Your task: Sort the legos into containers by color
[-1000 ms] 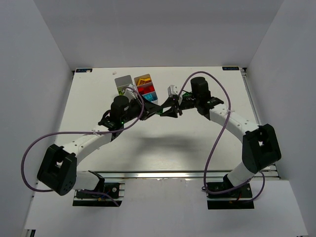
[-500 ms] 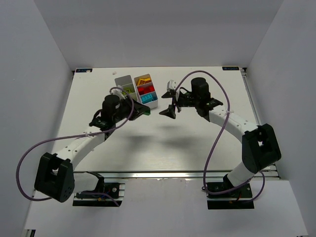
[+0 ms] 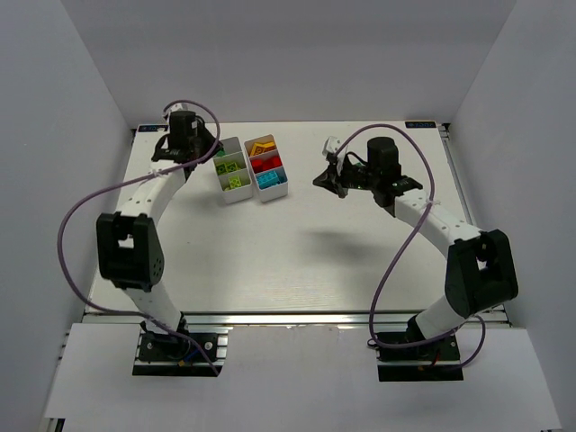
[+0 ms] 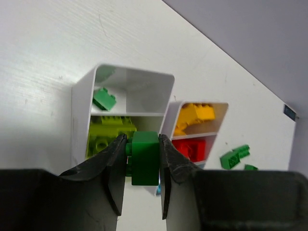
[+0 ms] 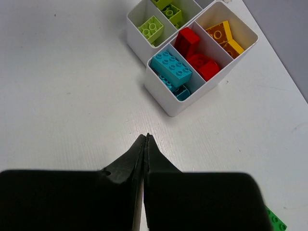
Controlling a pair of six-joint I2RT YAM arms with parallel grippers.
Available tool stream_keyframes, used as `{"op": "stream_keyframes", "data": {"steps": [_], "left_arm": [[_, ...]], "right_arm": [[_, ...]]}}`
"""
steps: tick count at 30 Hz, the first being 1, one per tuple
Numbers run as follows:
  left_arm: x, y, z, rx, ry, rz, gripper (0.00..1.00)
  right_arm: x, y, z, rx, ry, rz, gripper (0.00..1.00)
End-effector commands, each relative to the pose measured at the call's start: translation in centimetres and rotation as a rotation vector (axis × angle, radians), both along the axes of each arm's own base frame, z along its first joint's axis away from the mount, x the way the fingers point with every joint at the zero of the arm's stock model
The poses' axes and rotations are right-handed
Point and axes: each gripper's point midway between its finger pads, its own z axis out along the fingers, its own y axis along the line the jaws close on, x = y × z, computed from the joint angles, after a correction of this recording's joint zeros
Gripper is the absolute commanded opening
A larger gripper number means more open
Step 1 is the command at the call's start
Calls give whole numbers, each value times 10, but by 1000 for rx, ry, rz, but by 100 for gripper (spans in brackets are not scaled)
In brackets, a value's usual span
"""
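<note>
progress: most legos (image 5: 171, 67) sorted in trays (image 5: 163, 98) | left hand (image 4: 143, 144) pinching dark green lego (image 4: 144, 166) beside green tray (image 4: 81, 103) | right hand (image 5: 145, 144) pressed together, empty | remaining: loose green legos (image 4: 235, 156) on desk (image 5: 72, 96)

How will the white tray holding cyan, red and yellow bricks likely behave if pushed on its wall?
The tray looks like thin rigid plastic, so it should probably keep its shape. On the smooth table it would likely slide rather than tip; the second tray right beside it may shift too.
</note>
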Motion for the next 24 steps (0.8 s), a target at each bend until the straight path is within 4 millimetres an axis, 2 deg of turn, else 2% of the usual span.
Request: {"op": "stream_keyframes", "data": {"steps": [1,2,4,5,6,12,14,17,18,20,22,24], "left_arm": [[21,12,-1,113,13,16,0],[35,13,-5,126,21,24,0],[47,14,-9,142,25,33,0],[52,15,-22,151,52,35,0],[60,14,-15,152,33,36,0],[77,10,-23,145,34,30,2],[78,9,-24,138,34,25,9],[76,7,-28,132,45,24,36],[76,6,-27,133,42,26,50],[74,5,-24,134,37,26,58],[72,2,-18,132,25,22,64],[69,0,-18,132,27,21,65]], "right_arm": [[-2,-12,20,7,-43,-20,0],[-1,-15,19,7,-36,-29,0],[4,-25,17,10,-19,-56,0],[4,-28,15,11,-9,-59,0],[5,-30,15,13,-5,-63,0],[8,-39,6,8,26,-80,0],[8,-41,4,8,32,-80,0],[10,-43,1,2,38,-85,0],[10,-43,0,-3,34,-82,0],[12,-45,-2,-10,35,-90,0],[14,-48,-4,-15,37,-102,10],[17,-52,-6,-16,51,-123,19]]}}
